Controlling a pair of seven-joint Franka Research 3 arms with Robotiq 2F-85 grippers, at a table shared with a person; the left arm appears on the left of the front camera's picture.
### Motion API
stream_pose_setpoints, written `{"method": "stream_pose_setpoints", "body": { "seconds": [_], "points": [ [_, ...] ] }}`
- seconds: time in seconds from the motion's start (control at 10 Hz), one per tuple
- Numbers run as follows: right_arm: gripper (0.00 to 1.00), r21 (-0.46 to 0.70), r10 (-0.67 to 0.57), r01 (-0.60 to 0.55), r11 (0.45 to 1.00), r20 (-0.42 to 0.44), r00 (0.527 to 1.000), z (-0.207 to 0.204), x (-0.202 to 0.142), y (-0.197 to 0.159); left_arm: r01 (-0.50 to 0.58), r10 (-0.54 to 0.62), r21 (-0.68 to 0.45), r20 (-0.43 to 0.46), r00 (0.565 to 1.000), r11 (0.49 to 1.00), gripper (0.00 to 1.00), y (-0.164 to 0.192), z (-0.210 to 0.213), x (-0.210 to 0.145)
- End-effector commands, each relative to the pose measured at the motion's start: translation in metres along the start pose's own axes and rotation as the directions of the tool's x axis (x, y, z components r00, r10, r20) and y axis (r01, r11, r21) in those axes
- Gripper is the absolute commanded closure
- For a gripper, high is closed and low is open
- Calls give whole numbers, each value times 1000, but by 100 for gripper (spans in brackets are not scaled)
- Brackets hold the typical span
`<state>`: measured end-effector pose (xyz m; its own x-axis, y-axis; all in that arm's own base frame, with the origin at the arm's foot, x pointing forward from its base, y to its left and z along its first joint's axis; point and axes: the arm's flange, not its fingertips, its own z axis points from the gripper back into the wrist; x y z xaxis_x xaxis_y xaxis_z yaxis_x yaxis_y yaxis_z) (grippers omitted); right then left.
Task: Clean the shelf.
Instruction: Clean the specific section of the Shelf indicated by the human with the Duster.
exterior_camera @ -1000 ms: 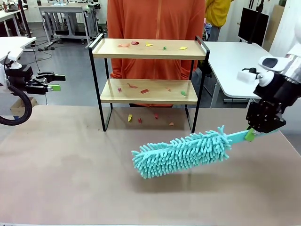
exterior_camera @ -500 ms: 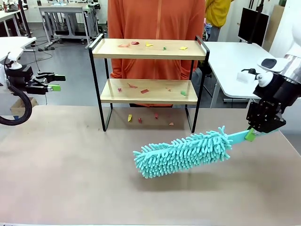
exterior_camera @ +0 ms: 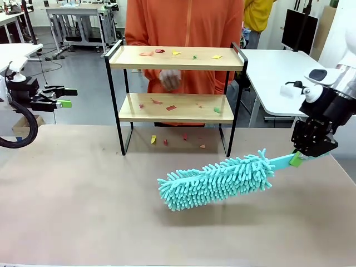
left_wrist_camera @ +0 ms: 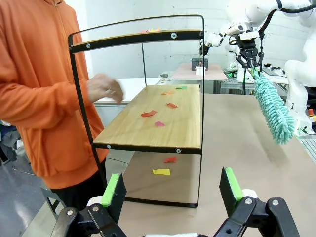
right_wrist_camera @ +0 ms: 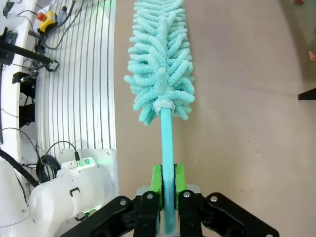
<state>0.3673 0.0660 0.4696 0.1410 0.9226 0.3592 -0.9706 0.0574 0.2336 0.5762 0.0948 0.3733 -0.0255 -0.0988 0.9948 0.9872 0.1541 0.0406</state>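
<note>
standing at the far side of the table (exterior_camera: 78, 194), one shelf (exterior_camera: 177, 65) sits just in front of a person (exterior_camera: 183, 22) in orange. its long axis runs left to right across the robot's view, and its open front faces the robot. it has two wooden boards in a black frame. five paper scraps (exterior_camera: 176, 53) lie on the top board, about five on the lower board, and four on the table under it. the person's one visible hand (exterior_camera: 170, 79) shows blurred behind the shelf, at a height between the two boards.

one teal duster (exterior_camera: 217, 181) is in the right gripper (exterior_camera: 296, 159), whose fingers are clamped on the flat handle end. the duster's long axis runs from that grip at the right toward the left and slightly down. its fluffy head points left over the table, nearer the robot than the shelf and apart from it, with a shadow beneath.

the left gripper (exterior_camera: 65, 97) hovers at the far left, well apart from the shelf. its jaws are spread wide and hold nothing, and it is aimed at the shelf's end.
</note>
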Motion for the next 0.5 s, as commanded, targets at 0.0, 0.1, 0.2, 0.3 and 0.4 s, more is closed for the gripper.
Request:
{"method": "stream_pose_setpoints", "body": {
  "seconds": [0.0,0.1,0.2,0.3,0.4],
  "points": [
    [87,-3,0,0,1000,14,1000,1,1,4,7,-7,-1,-4,1000,1000,0,-1,1,3],
    [87,-3,0,0,1000,14,1000,1,1,4,7,-7,-1,-4,1000,1000,0,-1,1,3],
    [87,-3,0,0,1000,14,1000,1,1,4,7,-7,-1,-4,1000,1000,0,-1,1,3],
    [87,-3,0,0,1000,14,1000,1,1,4,7,-7,-1,-4,1000,1000,0,-1,1,3],
    [87,-3,0,0,1000,14,1000,1,1,4,7,-7,-1,-4,1000,1000,0,-1,1,3]
  ]
}}
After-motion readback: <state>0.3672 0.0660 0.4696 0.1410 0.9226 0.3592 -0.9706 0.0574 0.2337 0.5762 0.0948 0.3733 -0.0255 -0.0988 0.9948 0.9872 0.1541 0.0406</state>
